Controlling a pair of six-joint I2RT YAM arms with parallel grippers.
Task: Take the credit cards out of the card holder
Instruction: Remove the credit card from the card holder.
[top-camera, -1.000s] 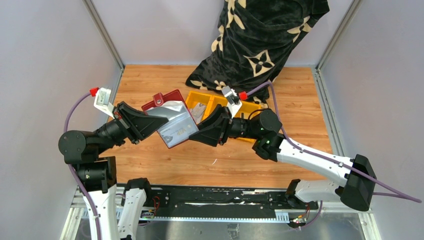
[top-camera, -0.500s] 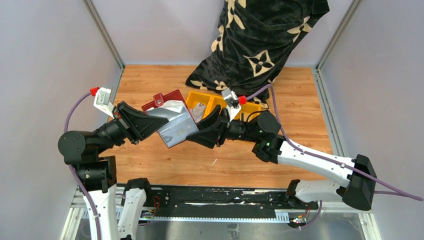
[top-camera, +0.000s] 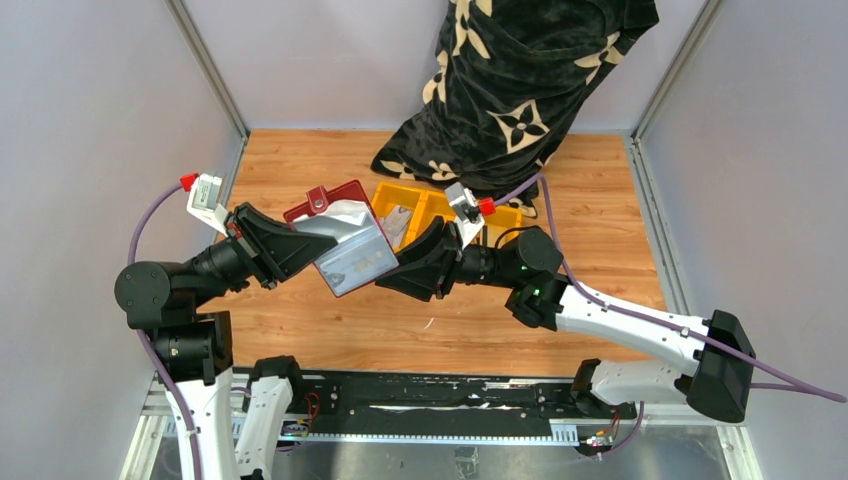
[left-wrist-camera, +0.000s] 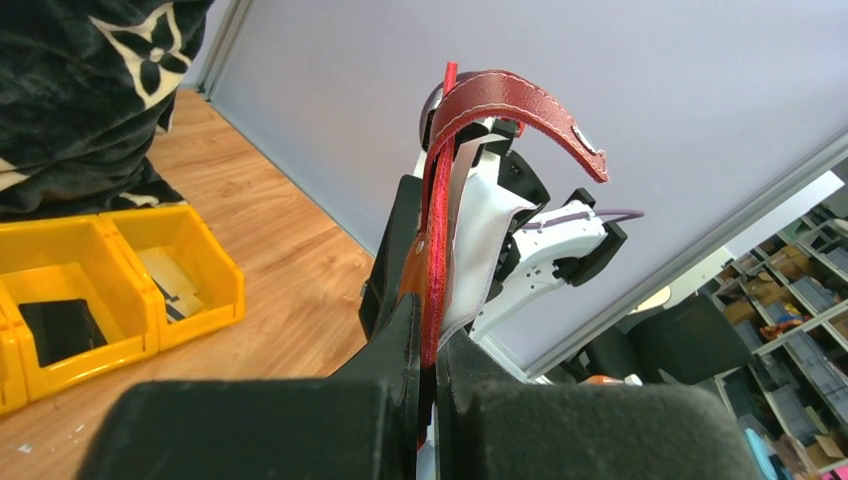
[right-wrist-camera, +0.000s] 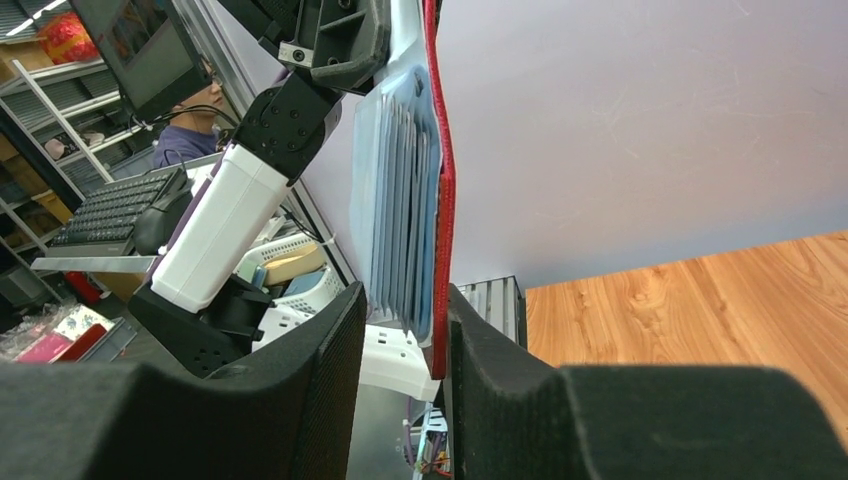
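Note:
The dark red card holder (top-camera: 331, 201) hangs open above the table, its silvery inside facing up. My left gripper (top-camera: 305, 241) is shut on its red edge (left-wrist-camera: 432, 250), and the snap tab curls over at the top. Grey credit cards (right-wrist-camera: 400, 200) sit stacked in its pockets against the red cover (right-wrist-camera: 441, 210). My right gripper (top-camera: 392, 272) stands open around the holder's lower corner (right-wrist-camera: 405, 300). One pad (right-wrist-camera: 480, 340) lies against the red cover. The other pad (right-wrist-camera: 320, 350) is apart from the cards.
A yellow three-compartment bin (top-camera: 430, 197) stands just behind the right gripper, with a dark item in one compartment (left-wrist-camera: 60, 330). A black cloth with a tan flower print (top-camera: 520, 80) is piled at the back. Grey walls close in both sides.
My right gripper has slid a little to the left and nearer, further onto the holder's corner. The left arm and the holder have stayed nearly still.

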